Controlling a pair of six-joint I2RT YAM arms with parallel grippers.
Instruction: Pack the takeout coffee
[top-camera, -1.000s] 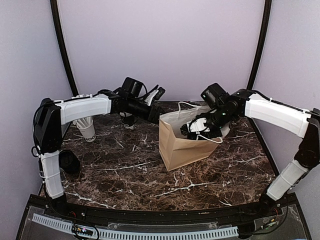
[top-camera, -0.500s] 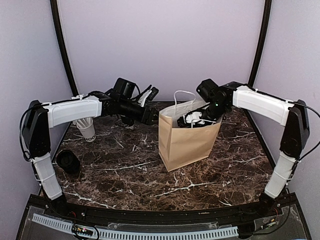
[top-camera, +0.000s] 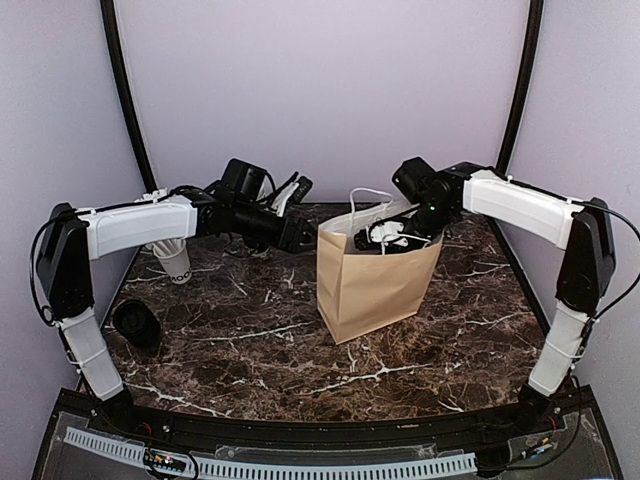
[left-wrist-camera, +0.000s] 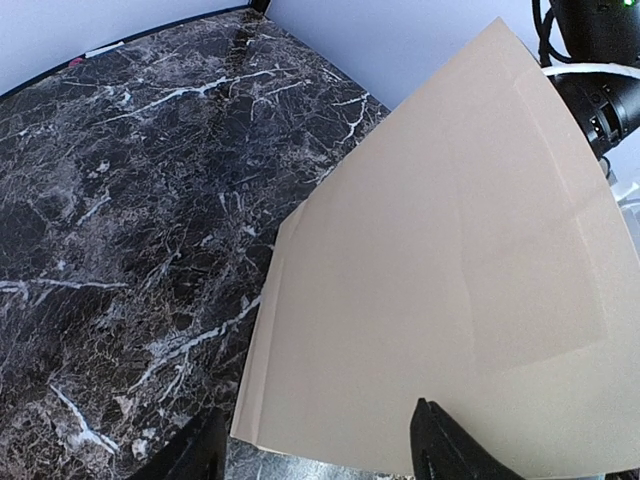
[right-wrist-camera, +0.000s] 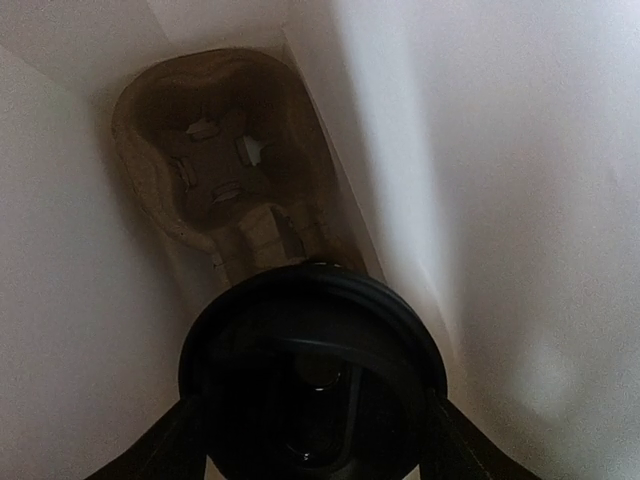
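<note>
The takeout coffee's black lid (right-wrist-camera: 313, 340) fills the lower part of the right wrist view, with one dark finger on each side of it. My right gripper (right-wrist-camera: 313, 412) is shut on this cup, down inside the brown paper bag (top-camera: 375, 285). A moulded cardboard cup carrier (right-wrist-camera: 215, 160) lies on the bag's floor beyond the cup. From above, the right gripper (top-camera: 395, 236) sits in the bag's open mouth and the cup is hidden. My left gripper (top-camera: 300, 232) hangs open just left of the bag's upper edge. In the left wrist view the bag's flat side (left-wrist-camera: 450, 270) faces the left gripper (left-wrist-camera: 320, 462).
A tilted stack of lidless white cups (top-camera: 176, 260) stands at the back left. A black round object (top-camera: 137, 323) lies on the dark marble table (top-camera: 250, 340) near the left arm's base. White bag handles (top-camera: 366, 192) stick up at the bag's rear.
The right arm has shifted a little, and its gripper is still down in the bag's mouth. The left arm has drawn back a little to the left.
</note>
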